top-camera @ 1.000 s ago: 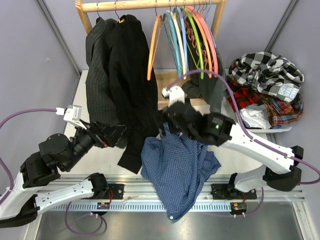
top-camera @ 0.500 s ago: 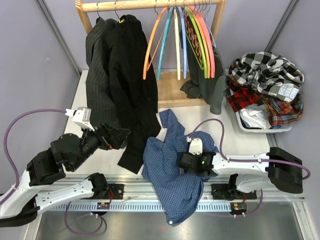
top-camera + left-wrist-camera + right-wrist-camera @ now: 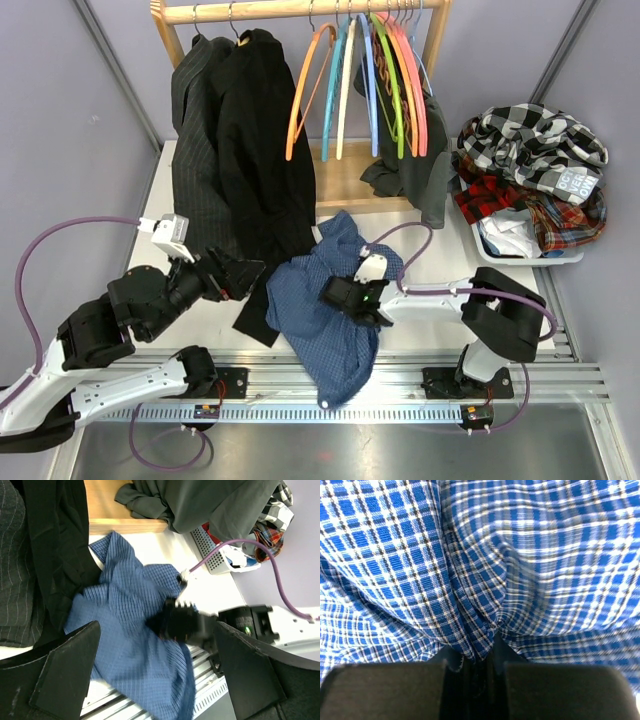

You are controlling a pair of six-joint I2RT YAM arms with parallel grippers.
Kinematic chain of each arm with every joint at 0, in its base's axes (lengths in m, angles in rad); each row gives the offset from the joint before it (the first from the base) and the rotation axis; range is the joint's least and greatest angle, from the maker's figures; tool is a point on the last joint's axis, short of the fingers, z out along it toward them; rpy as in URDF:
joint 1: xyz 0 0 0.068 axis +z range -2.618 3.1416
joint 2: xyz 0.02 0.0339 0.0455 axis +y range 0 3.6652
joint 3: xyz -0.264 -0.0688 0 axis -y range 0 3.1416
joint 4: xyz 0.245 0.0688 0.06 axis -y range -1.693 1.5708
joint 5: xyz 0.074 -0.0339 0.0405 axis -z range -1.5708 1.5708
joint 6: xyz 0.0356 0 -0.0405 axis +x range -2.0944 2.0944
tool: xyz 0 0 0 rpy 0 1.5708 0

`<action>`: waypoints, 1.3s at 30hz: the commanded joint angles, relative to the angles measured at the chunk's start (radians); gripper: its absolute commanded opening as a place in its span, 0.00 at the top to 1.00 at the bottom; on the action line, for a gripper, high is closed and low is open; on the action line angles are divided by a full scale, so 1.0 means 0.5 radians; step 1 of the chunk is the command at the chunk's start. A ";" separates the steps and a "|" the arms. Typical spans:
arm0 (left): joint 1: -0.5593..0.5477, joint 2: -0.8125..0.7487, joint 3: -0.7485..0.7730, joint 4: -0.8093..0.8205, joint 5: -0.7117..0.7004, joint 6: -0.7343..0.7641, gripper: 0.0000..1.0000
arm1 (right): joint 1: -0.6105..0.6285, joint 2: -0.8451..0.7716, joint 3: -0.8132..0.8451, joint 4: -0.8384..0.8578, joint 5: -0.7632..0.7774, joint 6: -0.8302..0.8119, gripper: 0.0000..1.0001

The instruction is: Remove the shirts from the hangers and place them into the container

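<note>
The blue checked shirt (image 3: 300, 305) (image 3: 125, 610) (image 3: 470, 555) lies crumpled on the table, its tail over the front rail. My right gripper (image 3: 338, 294) (image 3: 482, 652) lies low on it, shut on a pinched fold of the cloth. My left gripper (image 3: 247, 272) (image 3: 156, 630) stands open beside the hem of the black shirt (image 3: 262, 150), holding nothing. The black shirt and the pinstriped shirt (image 3: 195, 140) hang on the rail at the left. Several empty coloured hangers (image 3: 370, 80) hang to their right. The container (image 3: 530, 258) (image 3: 215, 562) sits at the far right.
The container is heaped with plaid and checked clothes (image 3: 530, 160). A dark grey garment (image 3: 420, 170) hangs at the rack's right end over its wooden base (image 3: 345, 190). The wooden rail (image 3: 300, 10) spans the back. Purple cables trail from both wrists.
My right arm came down from the rack onto the blue shirt, shut on it and dragged it leftward. The hangers swung and spread. My left gripper crept slightly right.
</note>
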 commanded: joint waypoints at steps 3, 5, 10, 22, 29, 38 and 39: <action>-0.009 -0.071 -0.009 0.008 0.039 -0.064 0.01 | -0.142 0.066 -0.524 0.002 -0.306 0.526 1.00; -0.009 -0.065 -0.006 -0.007 0.036 -0.070 0.01 | -0.139 -0.125 -0.522 -0.195 -0.198 0.643 1.00; -0.009 0.021 0.022 -0.007 0.091 -0.073 0.01 | -0.139 -0.687 -0.375 -0.609 0.032 0.787 1.00; -0.009 0.227 0.191 -0.020 0.193 -0.049 0.01 | -1.100 -1.009 0.574 -1.661 0.763 0.411 1.00; -0.006 0.279 0.283 -0.041 0.199 -0.024 0.01 | -2.083 -1.320 0.656 -0.983 0.506 -0.491 1.00; -0.009 0.279 0.267 0.029 0.223 -0.009 0.01 | -2.550 -0.777 1.800 -0.696 0.005 -1.198 1.00; -0.009 0.255 0.258 0.035 0.217 -0.009 0.01 | -2.565 -0.725 1.925 -0.711 0.017 -1.213 1.00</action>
